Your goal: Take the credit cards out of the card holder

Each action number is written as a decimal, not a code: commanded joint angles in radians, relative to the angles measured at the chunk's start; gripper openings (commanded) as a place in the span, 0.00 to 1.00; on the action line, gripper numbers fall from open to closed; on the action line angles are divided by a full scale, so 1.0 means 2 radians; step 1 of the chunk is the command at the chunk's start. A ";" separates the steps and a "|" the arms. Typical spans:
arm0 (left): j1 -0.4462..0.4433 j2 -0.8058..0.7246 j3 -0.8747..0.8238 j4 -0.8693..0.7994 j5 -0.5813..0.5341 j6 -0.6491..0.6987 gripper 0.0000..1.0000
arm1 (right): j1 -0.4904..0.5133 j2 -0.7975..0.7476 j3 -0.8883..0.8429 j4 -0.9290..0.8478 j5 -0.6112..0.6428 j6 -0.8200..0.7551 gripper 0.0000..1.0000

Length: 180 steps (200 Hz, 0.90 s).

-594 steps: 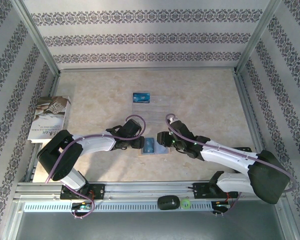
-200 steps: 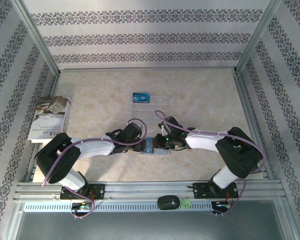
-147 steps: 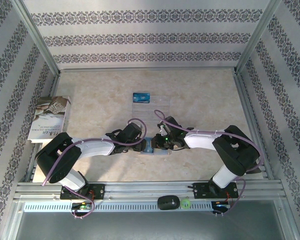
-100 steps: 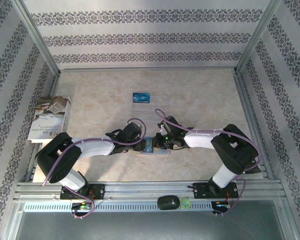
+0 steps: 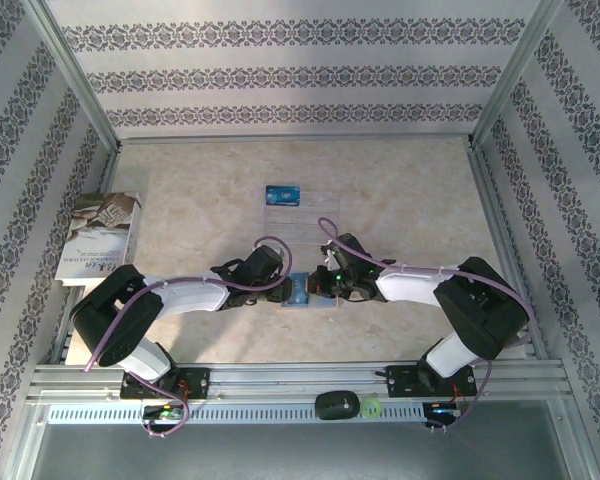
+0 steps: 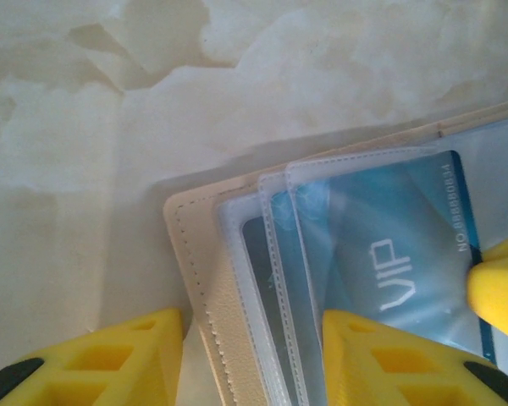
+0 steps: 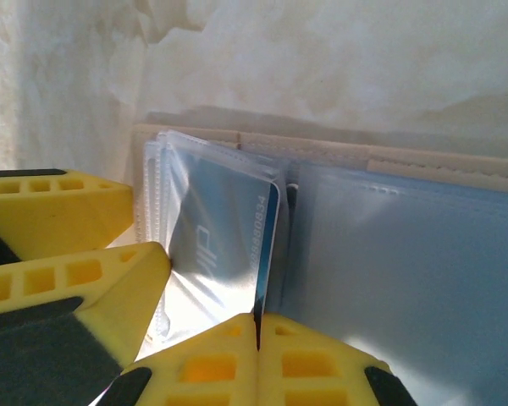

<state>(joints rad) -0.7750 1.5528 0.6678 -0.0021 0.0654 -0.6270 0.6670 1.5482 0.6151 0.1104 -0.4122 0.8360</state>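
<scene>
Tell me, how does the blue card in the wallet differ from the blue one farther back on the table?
In the wallet, the near blue card sits in a clear sleeve; the far blue card lies bare on a clear tray. The right gripper pinches the near blue card's edge; nothing touches the far blue card. Both are bright blue with pale print.

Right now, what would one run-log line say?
left gripper: open, astride card holder edge | right gripper: shut on blue VIP card, in clear sleeve | other blue card: on clear tray
</scene>
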 commanded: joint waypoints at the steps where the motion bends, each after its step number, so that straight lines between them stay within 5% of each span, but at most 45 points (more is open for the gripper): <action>1: 0.000 0.012 -0.022 -0.045 0.008 -0.004 0.45 | -0.016 -0.018 -0.018 -0.039 0.041 -0.001 0.00; 60: 0.000 0.012 -0.022 -0.045 0.012 -0.006 0.45 | -0.019 -0.021 -0.019 -0.052 0.037 -0.018 0.00; 117: 0.000 -0.049 -0.028 -0.030 0.015 0.001 0.68 | -0.005 -0.015 0.001 -0.025 0.017 -0.019 0.00; 180: 0.000 -0.022 -0.007 -0.022 0.011 0.013 0.71 | 0.002 -0.022 0.005 -0.021 0.014 -0.022 0.23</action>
<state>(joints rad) -0.7750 1.4841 0.6296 -0.0326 0.0971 -0.6273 0.6590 1.5192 0.6136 0.0570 -0.3832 0.8059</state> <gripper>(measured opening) 0.707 0.202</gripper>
